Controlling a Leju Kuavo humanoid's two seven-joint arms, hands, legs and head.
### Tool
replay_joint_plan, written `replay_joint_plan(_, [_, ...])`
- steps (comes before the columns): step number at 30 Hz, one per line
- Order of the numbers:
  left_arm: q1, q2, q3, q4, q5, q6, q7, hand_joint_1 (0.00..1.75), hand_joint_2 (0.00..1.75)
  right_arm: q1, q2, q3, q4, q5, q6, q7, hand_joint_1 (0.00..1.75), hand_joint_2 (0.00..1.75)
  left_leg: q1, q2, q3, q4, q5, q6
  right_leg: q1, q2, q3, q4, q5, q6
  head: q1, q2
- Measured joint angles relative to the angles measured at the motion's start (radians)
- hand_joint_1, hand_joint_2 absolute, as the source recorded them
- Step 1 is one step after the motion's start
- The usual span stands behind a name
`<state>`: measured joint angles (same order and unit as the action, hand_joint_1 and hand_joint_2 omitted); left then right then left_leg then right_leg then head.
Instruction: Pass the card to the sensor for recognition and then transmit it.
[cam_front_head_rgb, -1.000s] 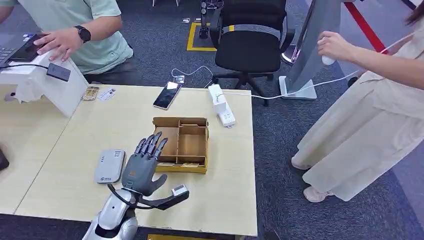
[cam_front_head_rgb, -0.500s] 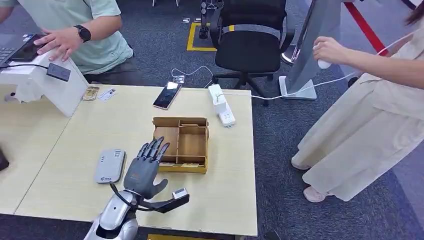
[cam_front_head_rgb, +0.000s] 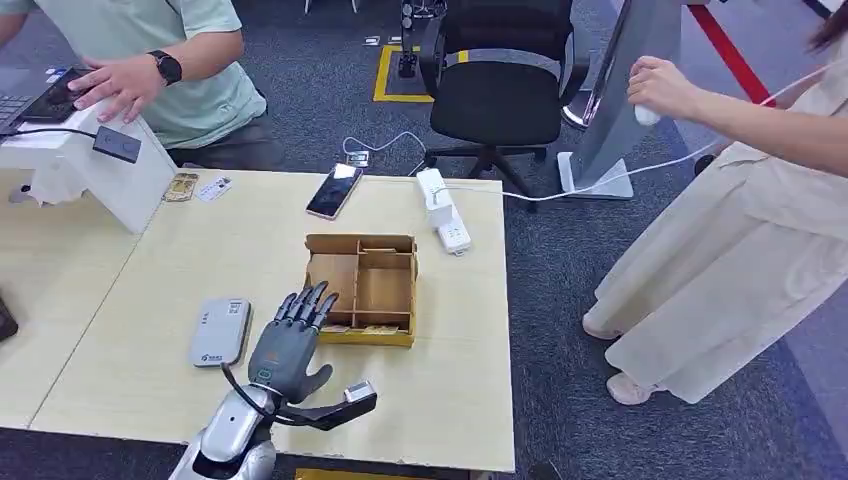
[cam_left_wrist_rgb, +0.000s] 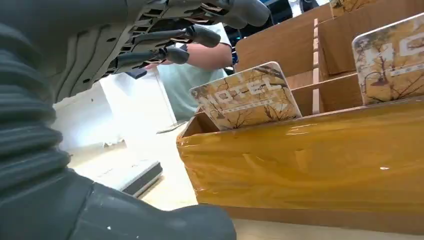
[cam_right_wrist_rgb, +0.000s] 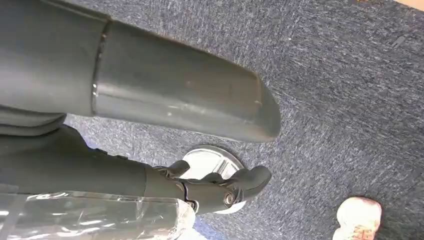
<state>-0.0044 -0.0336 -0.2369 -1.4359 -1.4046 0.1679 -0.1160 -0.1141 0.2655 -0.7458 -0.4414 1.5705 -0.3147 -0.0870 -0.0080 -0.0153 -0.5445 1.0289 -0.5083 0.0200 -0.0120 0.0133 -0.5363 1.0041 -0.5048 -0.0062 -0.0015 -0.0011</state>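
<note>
Wooden tray (cam_left_wrist_rgb: 310, 165): tree-printed card (cam_left_wrist_rgb: 245, 97) (tilted)

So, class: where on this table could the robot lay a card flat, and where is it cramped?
Bare wood lies between the phone and wooden box, and right of the box toward the table edge. It is cramped where the left hand sits between the grey reader and the box.

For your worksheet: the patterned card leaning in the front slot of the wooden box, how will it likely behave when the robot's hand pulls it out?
The card looks thin, flat and glossy, so it is probably light, fairly stiff, and slippery to pinch. It leans loosely in the wooden box, so it may tip before the left hand secures it. The box's taped front looks slick, and the box might slide if nudged.
</note>
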Motion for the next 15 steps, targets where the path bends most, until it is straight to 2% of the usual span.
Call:
replay_joint_plan(3, [-0.001,0.0,0.0,0.0,-0.007,0.01,0.001,0.03,1.75,0.0,0.0,0.0,0.0,0.0,0.0,0.0,0.0,0.0,0.0,0.0,0.0,0.0,0.0,0.0,0.0,0.0,0.0,0.0,0.0,0.0,0.0,0.0])
replay_joint_plan(4, [-0.002,0.0,0.0,0.0,-0.011,0.015,0.001,0.17,1.75,0.0,0.0,0.0,0.0,0.0,0.0,0.0,0.0,0.0,0.0,0.0,0.0,0.0,0.0,0.0,0.0,0.0,0.0,0.0,0.0,0.0,0.0,0.0])
replay_joint_plan(5, [-0.003,0.0,0.0,-0.001,-0.015,0.019,0.001,0.87,1.75,0.0,0.0,0.0,0.0,0.0,0.0,0.0,0.0,0.0,0.0,0.0,0.0,0.0,0.0,0.0,0.0,0.0,0.0,0.0,0.0,0.0,0.0,0.0])
replay_joint_plan(6, [-0.004,0.0,0.0,-0.002,-0.017,0.021,0.001,1.47,1.75,0.0,0.0,0.0,0.0,0.0,0.0,0.0,0.0,0.0,0.0,0.0,0.0,0.0,0.0,0.0,0.0,0.0,0.0,0.0,0.0,0.0,0.0,0.0])
replay_joint_plan(9, [-0.009,0.0,0.0,-0.006,-0.022,0.032,-0.001,1.75,1.75,0.0,0.0,0.0,0.0,0.0,0.0,0.0,0.0,0.0,0.0,0.0,0.0,0.0,0.0,0.0,0.0,0.0,0.0,0.0,0.0,0.0,0.0,0.0])
replay_joint_plan(15, [-0.022,-0.003,0.0,-0.029,-0.033,0.046,-0.004,1.75,1.75,-0.001,0.0,0.001,0.004,-0.003,0.0,0.0,0.0,0.0,0.0,0.0,0.0,0.0,0.0,0.0,0.0,0.0,0.0,0.0,0.0,0.0,0.0,0.0])
